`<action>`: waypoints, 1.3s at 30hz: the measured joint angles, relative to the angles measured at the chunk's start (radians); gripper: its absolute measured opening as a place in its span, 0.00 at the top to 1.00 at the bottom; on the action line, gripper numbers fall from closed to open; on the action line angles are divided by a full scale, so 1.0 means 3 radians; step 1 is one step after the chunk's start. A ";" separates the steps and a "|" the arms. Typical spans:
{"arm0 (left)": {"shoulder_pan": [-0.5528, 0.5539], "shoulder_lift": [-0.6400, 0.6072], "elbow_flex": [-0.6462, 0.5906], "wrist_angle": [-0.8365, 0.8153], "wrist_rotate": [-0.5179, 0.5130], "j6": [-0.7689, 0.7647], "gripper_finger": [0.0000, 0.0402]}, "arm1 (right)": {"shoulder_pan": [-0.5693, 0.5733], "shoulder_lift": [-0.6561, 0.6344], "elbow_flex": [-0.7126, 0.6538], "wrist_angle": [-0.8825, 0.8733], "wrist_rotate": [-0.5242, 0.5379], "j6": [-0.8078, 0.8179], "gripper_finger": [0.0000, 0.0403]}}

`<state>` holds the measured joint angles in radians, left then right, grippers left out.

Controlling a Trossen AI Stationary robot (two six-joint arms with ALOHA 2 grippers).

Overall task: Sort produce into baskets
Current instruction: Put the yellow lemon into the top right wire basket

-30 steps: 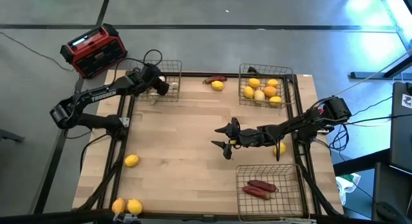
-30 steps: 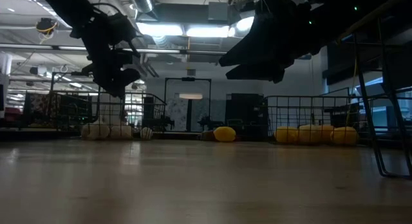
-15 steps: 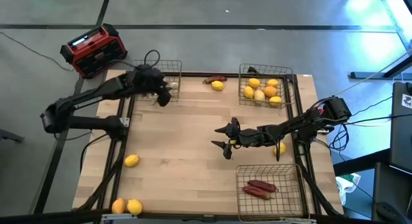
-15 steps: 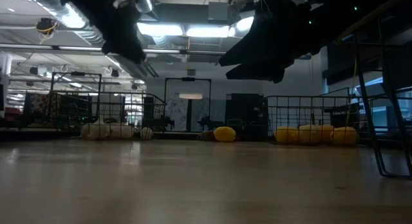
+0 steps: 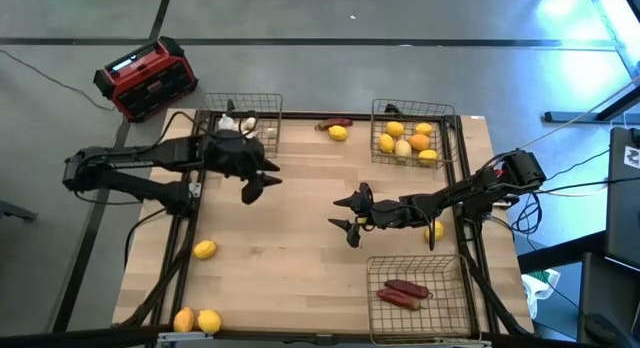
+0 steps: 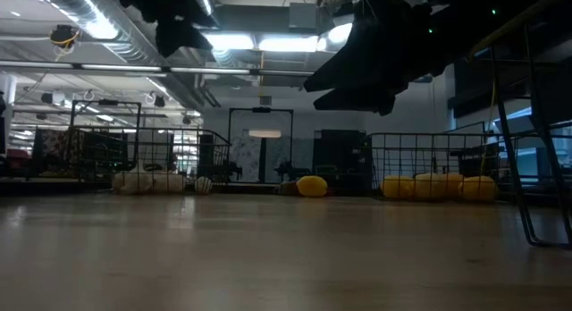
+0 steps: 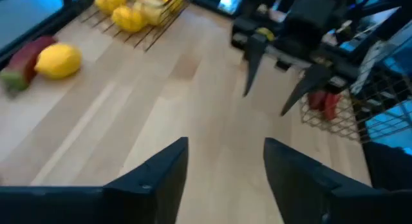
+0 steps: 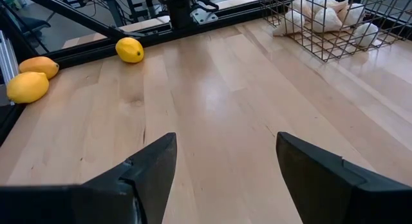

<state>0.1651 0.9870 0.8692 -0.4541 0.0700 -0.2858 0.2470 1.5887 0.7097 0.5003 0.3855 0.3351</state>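
Both sets of jaws stand open and empty above the wooden table (image 5: 300,228). The left gripper (image 5: 260,181) hangs just in front of the basket of whitish bulbs (image 5: 246,123), fingers spread, nothing between them. The right gripper (image 5: 345,215) hovers over the middle of the table, fingers apart, facing the left one. Behind the right gripper sits a basket of yellow and orange fruits (image 5: 408,140); beside it, nearer the front edge, a basket with red peppers (image 5: 404,291). Loose pieces lie apart from both grippers: a lemon and red pepper (image 5: 337,128) at the far edge, a lemon (image 5: 204,250) near the left edge, two fruits (image 5: 196,320) at the front left corner.
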 joint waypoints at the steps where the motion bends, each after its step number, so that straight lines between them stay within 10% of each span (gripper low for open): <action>1: -0.0040 0.0030 0.0000 0.0082 -0.0004 -0.0007 0.48 | 0.0000 0.0000 0.0000 0.0000 0.0000 0.0000 0.34; 10: -0.0509 0.0407 0.0001 0.0611 -0.0013 -0.0038 0.25 | 0.0000 0.0000 -0.0001 0.0017 0.0000 0.0001 0.34; 23: -0.1644 0.0452 0.0057 0.0409 -0.0343 -0.0513 0.27 | 0.0000 0.0000 -0.0001 0.0096 -0.0001 0.0001 0.34; 39: -0.2395 0.0453 -0.0034 -0.1520 -0.0373 -0.2192 0.27 | 0.0000 0.0000 -0.0001 0.0163 0.0000 -0.0015 0.34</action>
<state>-0.5535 1.1229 0.8589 -0.9100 -0.0418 -0.9434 0.2470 1.5887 0.7094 0.5491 0.3855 0.3306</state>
